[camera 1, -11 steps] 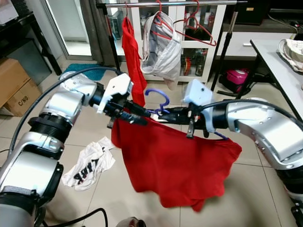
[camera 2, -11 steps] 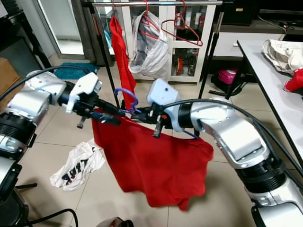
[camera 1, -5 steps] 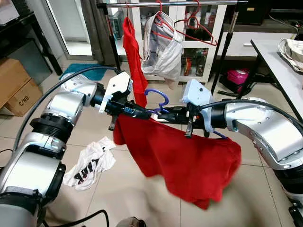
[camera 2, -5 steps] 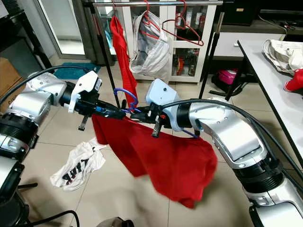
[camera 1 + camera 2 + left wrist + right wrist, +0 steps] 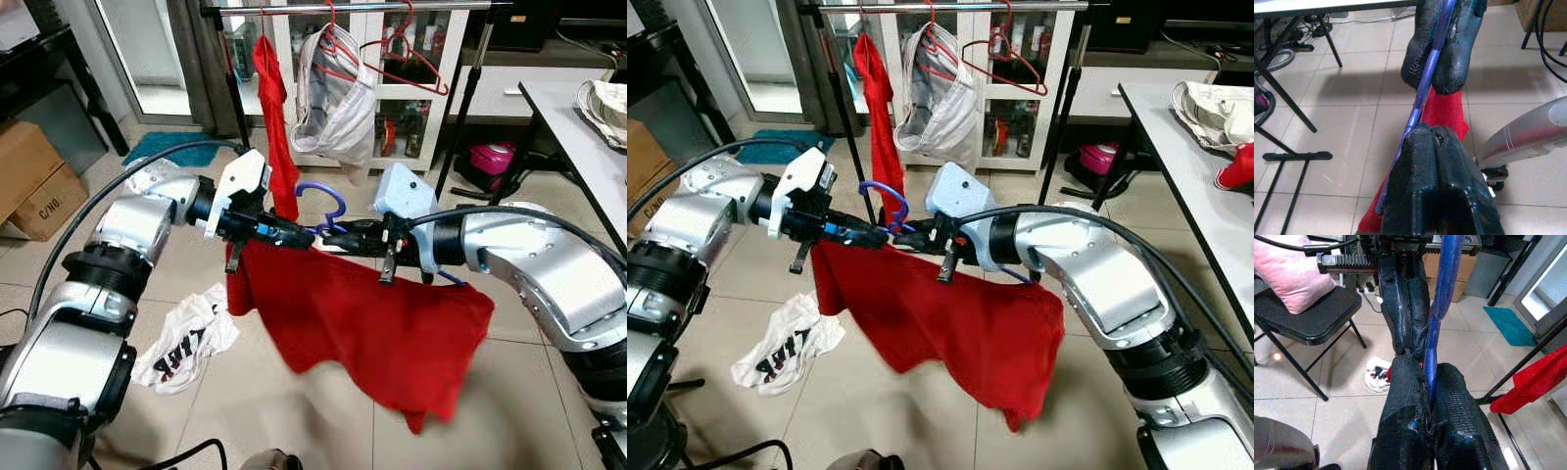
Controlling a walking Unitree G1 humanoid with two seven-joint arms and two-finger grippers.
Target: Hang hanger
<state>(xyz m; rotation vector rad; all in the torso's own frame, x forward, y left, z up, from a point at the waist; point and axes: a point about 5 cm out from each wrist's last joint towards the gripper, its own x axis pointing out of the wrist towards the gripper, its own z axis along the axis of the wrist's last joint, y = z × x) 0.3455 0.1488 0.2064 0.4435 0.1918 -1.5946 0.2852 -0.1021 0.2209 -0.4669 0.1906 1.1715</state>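
**Right claw pinching the blue hanger in front of the rail**

You have the blue hanger [image 5: 326,201] held in mid-air between the two arms, with a red shirt [image 5: 372,323] draped from it and hanging down toward the floor. Your left claw [image 5: 294,236] is pressed together beside the hanger's bar, on the left side; in the left wrist view the thin blue bar runs past the left of its fingers [image 5: 1422,186]. Your right claw [image 5: 338,238] meets it tip to tip from the other side and is clamped on the bar, which the right wrist view shows passing between its fingers [image 5: 1403,396]. The hook points up, well below the clothes rail [image 5: 392,8], where a red garment [image 5: 274,108], a white garment [image 5: 333,103] and red hangers [image 5: 407,54] hang. A white shirt [image 5: 186,343] lies on the floor tiles [image 5: 549,392] below your left arm
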